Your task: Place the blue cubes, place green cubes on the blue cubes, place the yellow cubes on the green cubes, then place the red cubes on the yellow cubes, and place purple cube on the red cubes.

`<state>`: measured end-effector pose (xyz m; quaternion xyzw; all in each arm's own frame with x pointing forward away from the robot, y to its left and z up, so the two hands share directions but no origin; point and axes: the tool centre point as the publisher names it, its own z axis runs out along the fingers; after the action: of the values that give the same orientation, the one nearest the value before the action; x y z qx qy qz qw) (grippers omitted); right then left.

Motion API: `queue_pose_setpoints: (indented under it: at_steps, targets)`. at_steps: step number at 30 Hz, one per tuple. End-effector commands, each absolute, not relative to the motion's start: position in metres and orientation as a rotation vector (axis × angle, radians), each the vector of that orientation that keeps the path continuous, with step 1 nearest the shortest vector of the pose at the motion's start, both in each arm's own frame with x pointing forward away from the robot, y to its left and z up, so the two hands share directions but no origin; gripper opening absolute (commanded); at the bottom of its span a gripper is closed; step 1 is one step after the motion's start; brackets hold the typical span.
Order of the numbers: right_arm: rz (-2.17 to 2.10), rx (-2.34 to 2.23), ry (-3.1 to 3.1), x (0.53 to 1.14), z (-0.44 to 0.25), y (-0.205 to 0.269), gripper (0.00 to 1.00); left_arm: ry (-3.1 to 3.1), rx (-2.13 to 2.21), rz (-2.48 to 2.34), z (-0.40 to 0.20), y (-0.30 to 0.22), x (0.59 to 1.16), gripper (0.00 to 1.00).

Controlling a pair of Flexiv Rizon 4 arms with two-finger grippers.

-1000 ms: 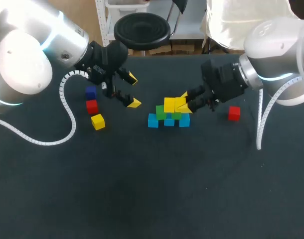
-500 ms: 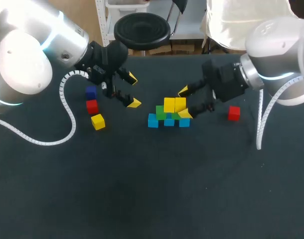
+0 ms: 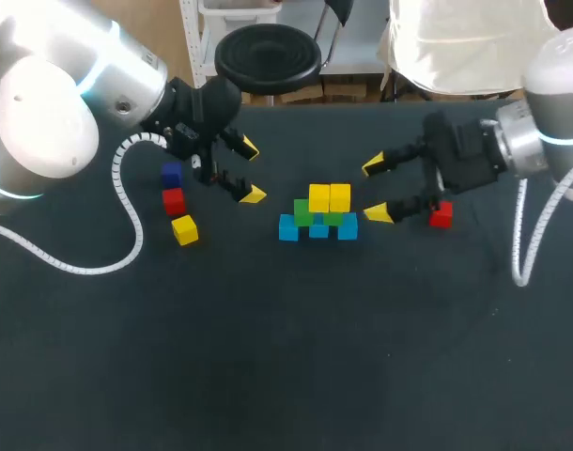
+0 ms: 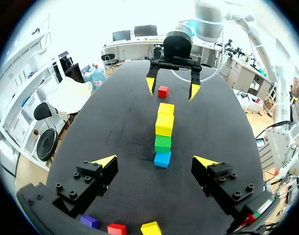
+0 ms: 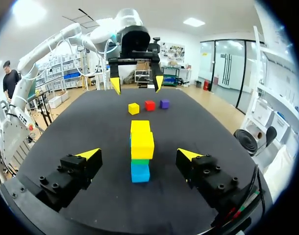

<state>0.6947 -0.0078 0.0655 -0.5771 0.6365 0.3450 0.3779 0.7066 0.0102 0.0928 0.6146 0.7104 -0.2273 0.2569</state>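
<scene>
Our right jaws released the yellow cubes, retreating toward 3 o'clock, wide open and empty. Left jaws likewise gape empty. We judge the red cube comes next.

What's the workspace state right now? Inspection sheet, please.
Surface: dark table, nothing spilled.
Job's things: stack with a blue row, green above, two yellow on top. Purple cube, red cube and yellow cube loose near the left gripper. Second red cube by the right gripper.
Clutter: nothing seen.
Grippers: both open and empty.
Cables: white coiled cable hangs from the left arm; right arm's cable loops down beside that arm.
Surroundings: nothing seen reaching over the table.
</scene>
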Motion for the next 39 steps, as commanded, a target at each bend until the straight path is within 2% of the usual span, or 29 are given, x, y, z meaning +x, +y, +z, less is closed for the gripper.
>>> queue_pose_setpoints:
  at_steps: [1, 30, 39]
  targets:
    - [0.854, -1.478, 1.634, 0.683, 0.080, -0.021, 1.00, 1.919, 1.666, -0.619, 0.092, 0.012, 0.706, 1.00]
    - [0.864, -1.510, 1.582, 0.678, 0.093, -0.025, 1.00, 1.919, 1.666, -0.619, 0.092, 0.012, 0.706, 1.00]
    - [0.864, -1.510, 1.582, 0.678, 0.093, -0.025, 1.00, 1.862, 1.567, -0.424, 0.134, 0.055, 0.678, 1.00]
